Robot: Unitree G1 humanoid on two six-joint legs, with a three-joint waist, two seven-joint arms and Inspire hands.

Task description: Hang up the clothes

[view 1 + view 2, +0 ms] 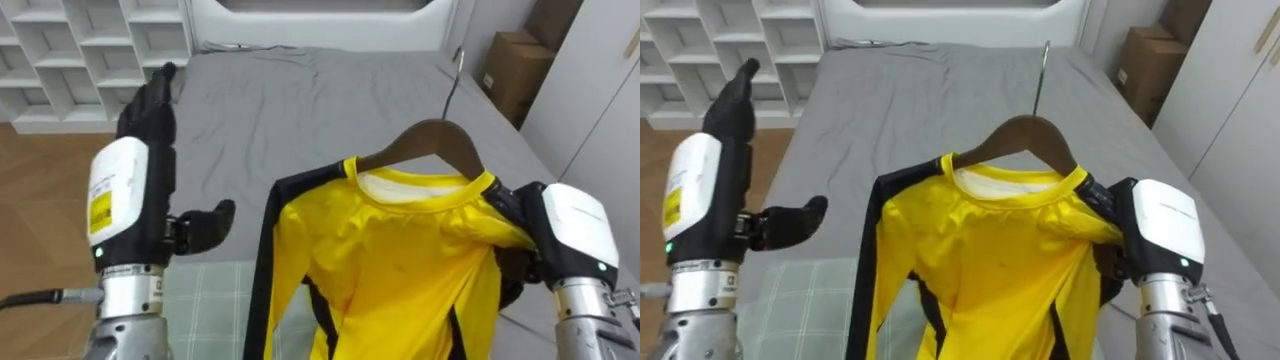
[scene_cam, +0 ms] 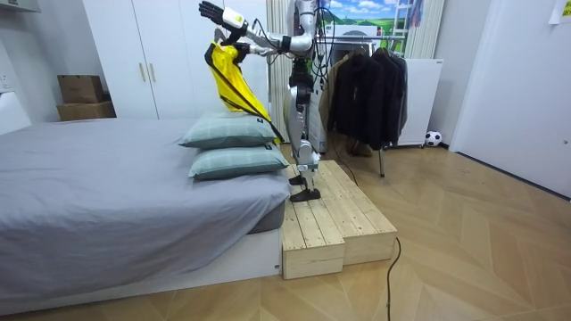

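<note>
Status: shirt (image 1: 390,260) is already on the hanger (image 1: 435,140). The collar is seated and both shoulders sit over the wooden bar. I'd call that half done.

It's held up in front of me, over the bed (image 1: 300,110), hook pointing up and free. It isn't on any rail yet.

Right hand (image 1: 518,268) is tucked under the shirt's right shoulder and looks to be carrying the load. I can't tell its grip from here because cloth covers it.

Left hand (image 1: 150,130) is raised on my left, well apart from the shirt. Fingers are straight up, thumb out to the side, nothing in it.

What's left, as I read it: turn round, get to the rack (image 2: 366,89) and put the hook over its rail. The room view has the rack behind me with dark coats on it, so I'd need a gap between them.

Surface: I'm standing on a low wooden platform (image 2: 339,223) at the pillow end of the bed. There's a step down off it, so footing on the turn needs care.

- Grey sheet, a bit creased, nothing else lying on it.
- Two checked pillows (image 2: 234,147) stacked just below the shirt's hem.

Room:
- Wood floor.
- White cubby shelf (image 1: 90,50) beyond the bed on my left.
- Cardboard box (image 1: 515,70) on my right.
- White wardrobe (image 2: 143,53).
- A ball (image 2: 433,139) on the floor past the rack.
</note>
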